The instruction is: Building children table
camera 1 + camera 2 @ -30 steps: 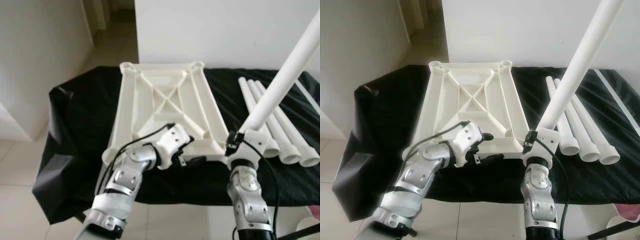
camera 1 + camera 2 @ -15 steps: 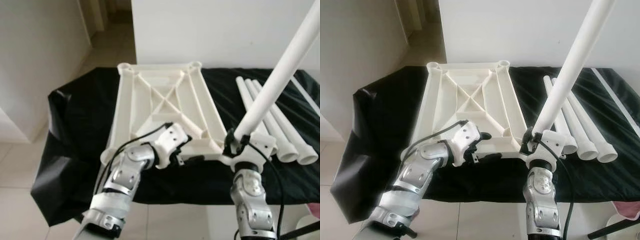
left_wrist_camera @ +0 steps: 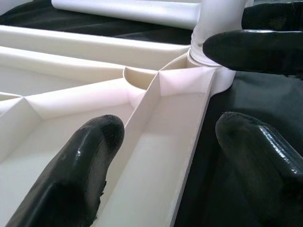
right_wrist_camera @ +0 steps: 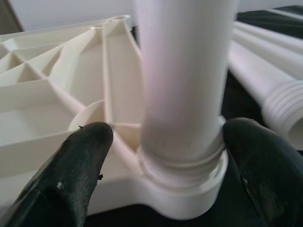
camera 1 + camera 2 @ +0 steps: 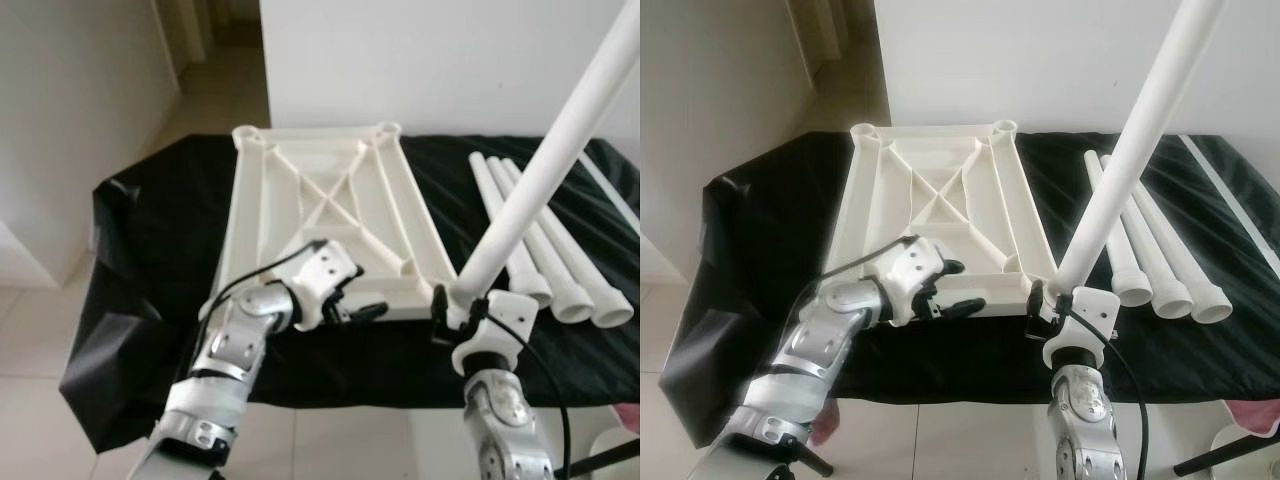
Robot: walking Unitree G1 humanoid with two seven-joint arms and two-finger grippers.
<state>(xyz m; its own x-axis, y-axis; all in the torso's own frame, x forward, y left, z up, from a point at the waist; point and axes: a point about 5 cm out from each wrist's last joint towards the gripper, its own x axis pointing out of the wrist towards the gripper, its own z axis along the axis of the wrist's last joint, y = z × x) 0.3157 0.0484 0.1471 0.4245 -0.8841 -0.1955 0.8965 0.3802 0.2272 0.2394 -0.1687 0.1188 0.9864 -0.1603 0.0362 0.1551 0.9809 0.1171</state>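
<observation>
White plastic tabletop, underside up on black cloth: your right gripper, fingers spread either side of the leg, seats it in the near right corner socket. Keep your left gripper straddling the near rim, fingers apart, and drive the leg straight down. Three spare legs lie just right of the tabletop; the tabletop's near edge has a band of black cloth in front of it.

Both arms bent inward — left hand and right hand spread.
</observation>
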